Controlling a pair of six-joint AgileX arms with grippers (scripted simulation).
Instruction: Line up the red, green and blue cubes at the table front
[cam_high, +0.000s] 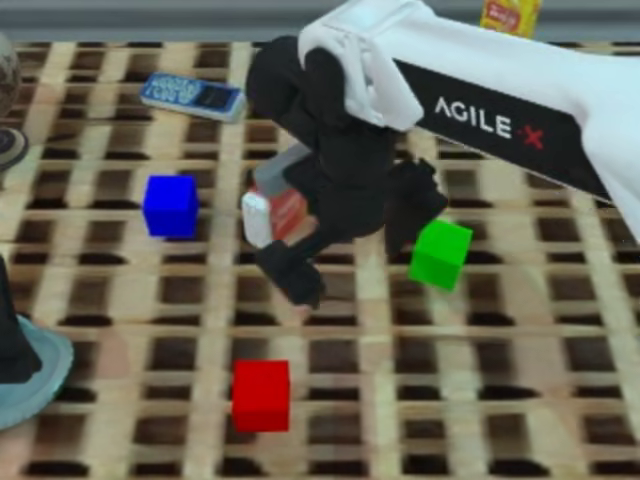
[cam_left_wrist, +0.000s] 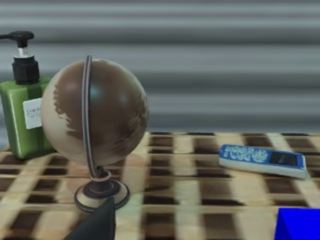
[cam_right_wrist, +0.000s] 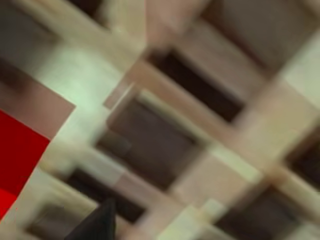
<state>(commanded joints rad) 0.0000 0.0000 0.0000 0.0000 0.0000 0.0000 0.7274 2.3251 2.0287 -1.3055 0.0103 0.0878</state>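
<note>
The red cube (cam_high: 261, 395) sits near the table's front, left of centre, and shows at the edge of the right wrist view (cam_right_wrist: 17, 150). At mid-left is the blue cube (cam_high: 170, 205), whose corner shows in the left wrist view (cam_left_wrist: 299, 224). The green cube (cam_high: 440, 253) is right of centre. My right gripper (cam_high: 350, 265) hangs open and empty over the table's middle, between the blue and green cubes and behind the red one. One dark fingertip (cam_right_wrist: 100, 220) shows in its wrist view. My left arm (cam_high: 12, 345) is parked at the left edge, its gripper open with one fingertip (cam_left_wrist: 100, 222) in view.
A red-and-white box (cam_high: 272, 212) lies partly under the right arm. A blue-and-white flat pack (cam_high: 192, 95) lies at the back left. A globe (cam_left_wrist: 95, 120) and a green pump bottle (cam_left_wrist: 22, 115) stand at the back left corner. A yellow item (cam_high: 510, 15) is at the back.
</note>
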